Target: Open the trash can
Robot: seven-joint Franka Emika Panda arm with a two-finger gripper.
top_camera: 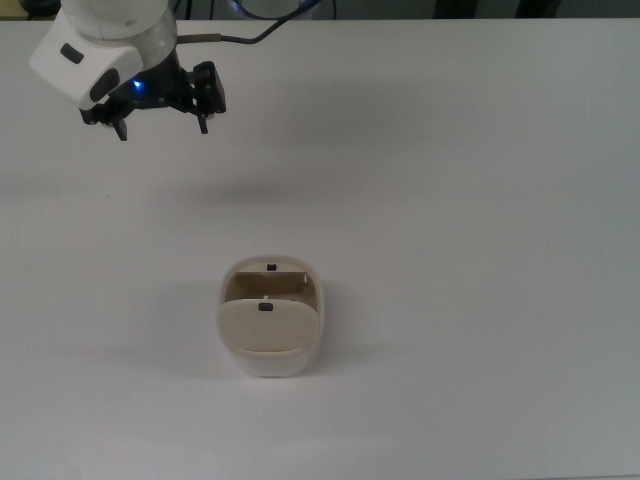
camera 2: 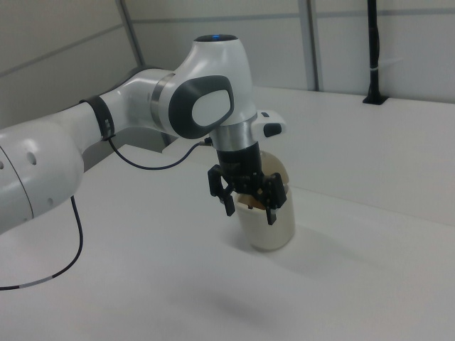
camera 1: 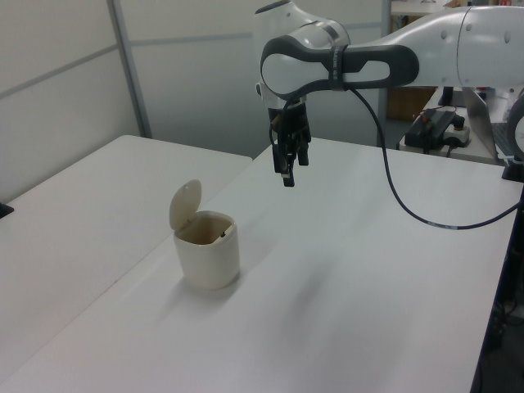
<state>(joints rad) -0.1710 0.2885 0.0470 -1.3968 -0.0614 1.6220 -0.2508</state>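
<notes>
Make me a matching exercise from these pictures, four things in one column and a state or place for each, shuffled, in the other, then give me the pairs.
Column one:
1. cream-white plastic trash can
2. beige flat lid
3. black two-finger gripper
4. black cable

Column two:
A. open, empty, in the air apart from the bin
B. tipped up on its hinge
C. standing upright on the white table
D. hanging in a loop from the arm

Pairs: 1-C, 2-B, 3-A, 4-D
</notes>
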